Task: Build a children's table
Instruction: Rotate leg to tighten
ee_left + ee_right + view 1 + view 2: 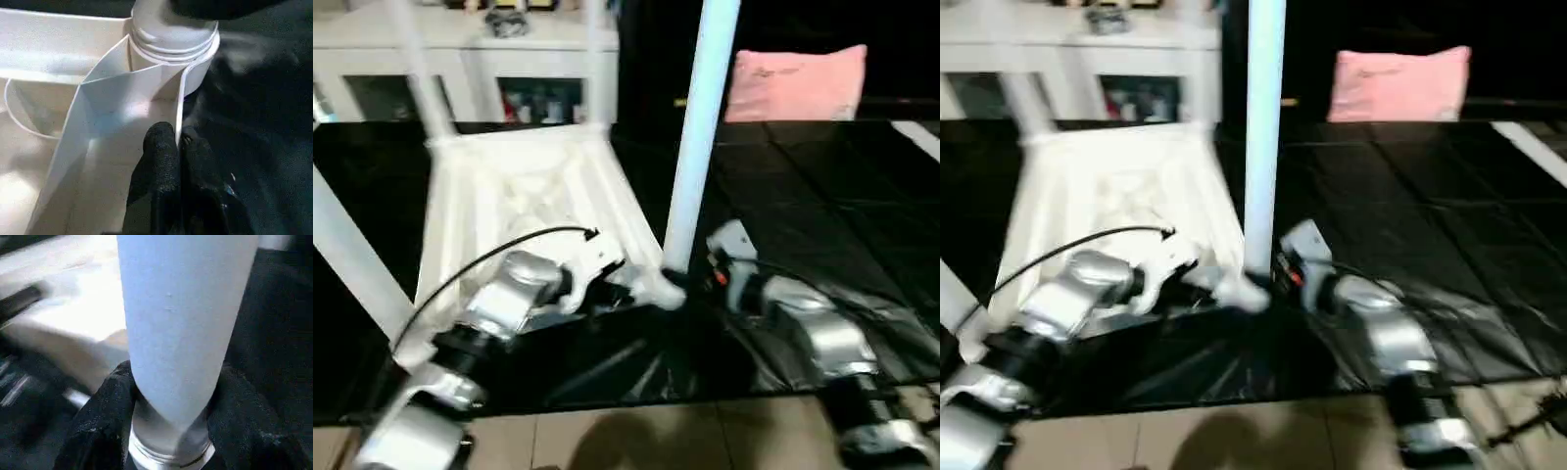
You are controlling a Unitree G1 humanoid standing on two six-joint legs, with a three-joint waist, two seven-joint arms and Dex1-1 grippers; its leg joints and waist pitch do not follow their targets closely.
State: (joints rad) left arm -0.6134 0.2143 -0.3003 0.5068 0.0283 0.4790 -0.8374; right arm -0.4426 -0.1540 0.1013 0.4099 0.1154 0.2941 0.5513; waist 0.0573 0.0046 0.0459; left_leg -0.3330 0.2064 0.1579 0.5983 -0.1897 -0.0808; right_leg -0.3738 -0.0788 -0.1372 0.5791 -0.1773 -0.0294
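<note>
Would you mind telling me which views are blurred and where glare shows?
Both eye views are motion-smeared, the right eye worse; the tabletop looks washed out there. Left wrist view is sharp on the corner socket. Right wrist view blurs near the leg, tabletop overexposed behind.

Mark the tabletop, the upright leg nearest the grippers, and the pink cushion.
tabletop (524, 196), left eye view, ribbed underside
upright leg (700, 137), left eye view, mid shaft
pink cushion (796, 83), left eye view, middle of its face
</note>
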